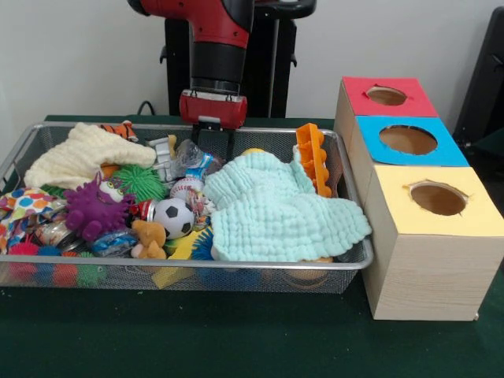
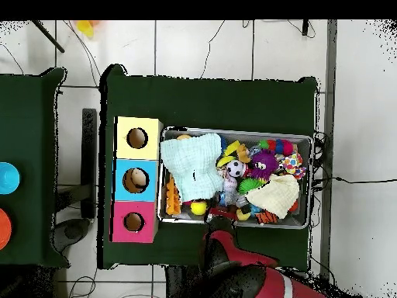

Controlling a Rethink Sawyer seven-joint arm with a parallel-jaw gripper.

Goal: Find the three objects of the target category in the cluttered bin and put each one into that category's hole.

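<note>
Over the bin's (image 1: 358, 264) far edge hangs the gripper (image 1: 213, 144) — fingers apart, holding nothing. Sorting looks barely begun — clutter remains, though the blue hole (image 2: 136, 180) may hold something.

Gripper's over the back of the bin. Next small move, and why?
Probably lower straight down a little: the gripper has its fingers down in the clutter at the bin's far rim, holding nothing. The mint cloth covers much of the bin, so shifting it may come next.
</note>
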